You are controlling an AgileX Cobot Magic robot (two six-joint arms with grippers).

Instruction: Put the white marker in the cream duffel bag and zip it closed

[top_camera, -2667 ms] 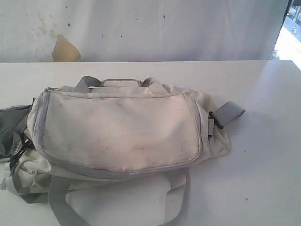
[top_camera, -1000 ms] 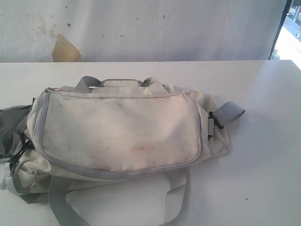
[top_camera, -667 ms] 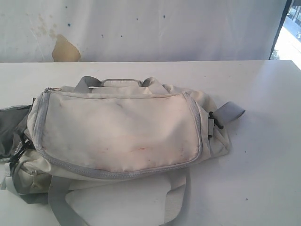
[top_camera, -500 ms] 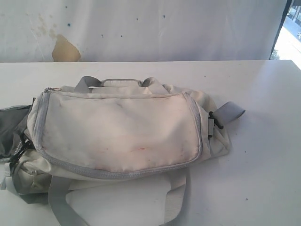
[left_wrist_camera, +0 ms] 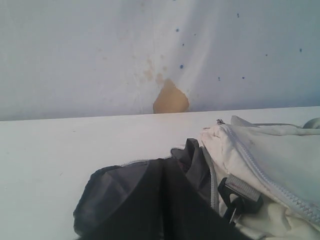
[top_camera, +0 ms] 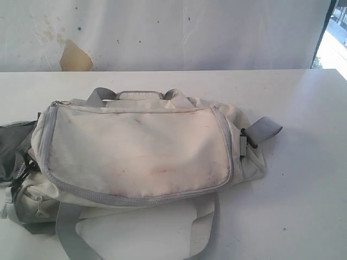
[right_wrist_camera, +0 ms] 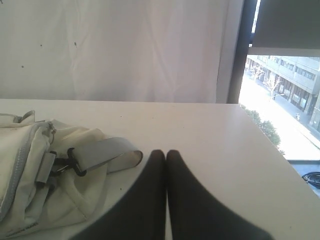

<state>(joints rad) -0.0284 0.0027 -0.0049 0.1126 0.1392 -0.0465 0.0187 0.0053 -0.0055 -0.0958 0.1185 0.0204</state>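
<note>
While the white marker shows in none of the three views, the cream duffel bag (top_camera: 135,146) lies across the left half of the desk (top_camera: 303,179), nearer its front edge than its back. At the bag's left end, dark grey lining (top_camera: 11,143) spills from a gaping mouth toward the desk's left edge. My left gripper (left_wrist_camera: 163,167) is held up well back from that lining, its dark fingers together and apparently empty, though they are hard to separate from the fabric. Moving right, the grey zipper trim (top_camera: 135,199) around the broad cream panel looks run shut. A grey strap tab (top_camera: 265,130) on a black clip (top_camera: 250,140) sticks out at the bag's right end. Well back from that tab my right gripper (right_wrist_camera: 162,155) is held level above desk height, fingers pressed together on nothing. Whether the marker is inside the bag I cannot tell. By my reading, the step in hand is either finding the marker or closing the left mouth. The next move calls for parting one set of fingers and pinching the zipper pull there while the soft bag is steadied.
</note>
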